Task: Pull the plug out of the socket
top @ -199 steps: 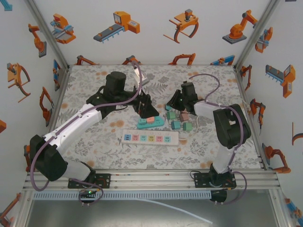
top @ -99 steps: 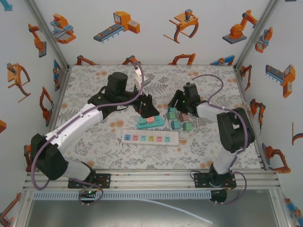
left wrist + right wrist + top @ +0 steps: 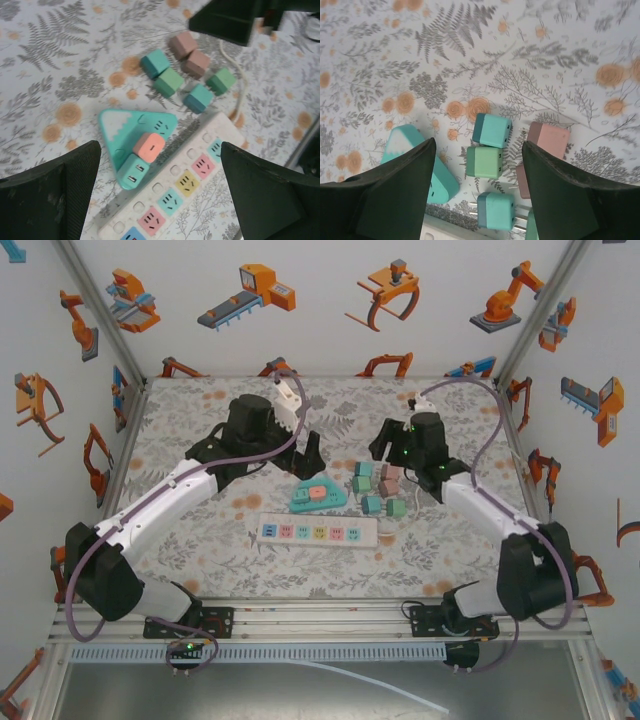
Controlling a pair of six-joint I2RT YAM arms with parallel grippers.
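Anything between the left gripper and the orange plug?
Nothing: the left wrist view shows the orange plug, seated in the teal triangular socket, unobstructed between the open fingers of the left gripper.

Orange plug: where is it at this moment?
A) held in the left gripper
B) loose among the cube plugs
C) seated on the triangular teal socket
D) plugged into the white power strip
C: the left wrist view shows the orange plug seated on the triangular teal socket, beside the white power strip.
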